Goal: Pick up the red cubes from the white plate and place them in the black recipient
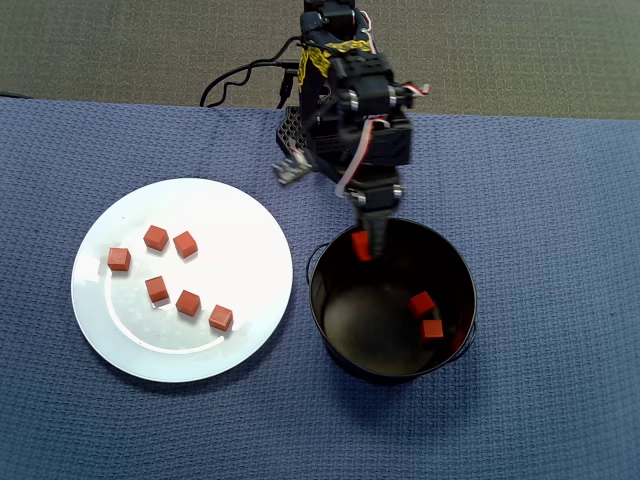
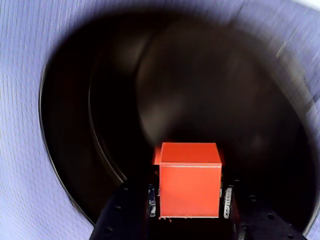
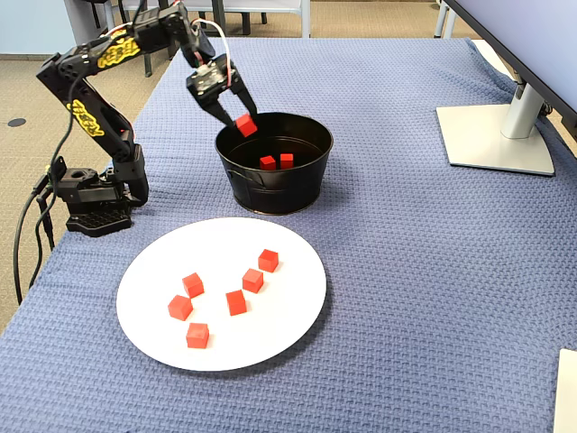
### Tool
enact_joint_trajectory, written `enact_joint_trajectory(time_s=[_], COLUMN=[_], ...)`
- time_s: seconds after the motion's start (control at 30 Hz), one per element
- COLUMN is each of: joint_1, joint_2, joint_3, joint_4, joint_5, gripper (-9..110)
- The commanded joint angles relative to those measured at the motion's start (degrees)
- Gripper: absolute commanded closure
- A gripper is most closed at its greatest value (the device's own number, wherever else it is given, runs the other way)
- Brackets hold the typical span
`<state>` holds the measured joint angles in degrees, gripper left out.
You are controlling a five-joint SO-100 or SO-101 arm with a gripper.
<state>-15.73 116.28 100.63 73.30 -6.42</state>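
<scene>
My gripper (image 1: 362, 246) is shut on a red cube (image 1: 361, 246) and holds it above the rim of the black pot (image 1: 330, 335). In the wrist view the cube (image 2: 190, 180) sits between the two fingers, over the pot's dark inside (image 2: 200, 90). In the fixed view the held cube (image 3: 244, 124) hangs over the pot's left rim (image 3: 270, 194). Two red cubes (image 1: 427, 316) lie inside the pot. Several red cubes (image 1: 187, 302) lie on the white plate (image 1: 245, 215), in front of the pot, also in the fixed view (image 3: 236, 302).
A blue woven cloth (image 1: 540, 200) covers the table. The arm's base (image 3: 90, 203) stands left of the pot in the fixed view. A monitor stand (image 3: 496, 135) sits at the right. Cables (image 1: 240, 80) trail behind the arm.
</scene>
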Motion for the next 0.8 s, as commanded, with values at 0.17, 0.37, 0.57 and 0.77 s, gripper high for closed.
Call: enact_joint_trajectory(time_s=[0.17,0.37,0.57,0.77], joint_1=[17.23,41.92,55.81,60.21], joint_2=[0.00,-0.26,-6.68,-11.25], joint_3=[-8.26,1.14,11.95,16.26], joint_4=[7.12,2.64,-13.71,-17.05], joint_5=[-12.48,-27.69,-39.29,-54.23], gripper=[64,72,79,77])
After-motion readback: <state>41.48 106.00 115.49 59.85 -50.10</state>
